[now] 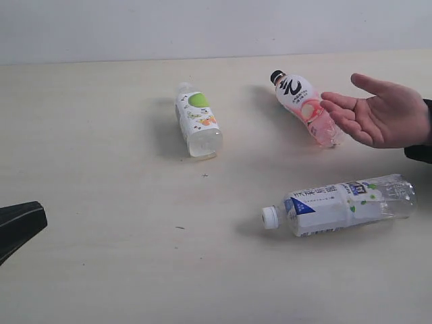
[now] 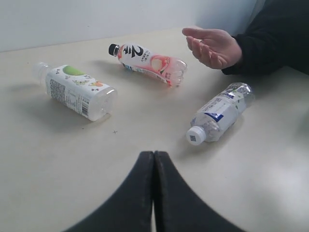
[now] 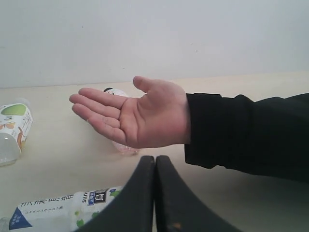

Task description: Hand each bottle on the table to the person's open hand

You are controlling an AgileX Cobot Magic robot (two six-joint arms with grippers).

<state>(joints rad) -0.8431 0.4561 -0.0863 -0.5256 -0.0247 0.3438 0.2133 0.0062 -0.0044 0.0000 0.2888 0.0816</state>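
Note:
Three bottles lie on their sides on the pale table (image 1: 101,135). A white-capped green-label bottle (image 1: 198,120) (image 2: 77,91) is at the back middle. A black-capped pink bottle (image 1: 307,106) (image 2: 149,63) lies just behind the person's open hand (image 1: 381,111) (image 3: 135,116), which hovers palm up at the right. A blue-white label bottle (image 1: 337,202) (image 2: 219,112) rests in front of the hand. My left gripper (image 1: 37,217) (image 2: 154,153) is shut and empty at the left edge. My right gripper (image 3: 155,157) is shut and empty, below the hand's wrist.
A dark sleeve (image 3: 246,133) runs from the hand's wrist off to the right. A pale wall (image 1: 202,27) rises behind the table's far edge. A few tiny dark specks (image 1: 204,175) mark the tabletop.

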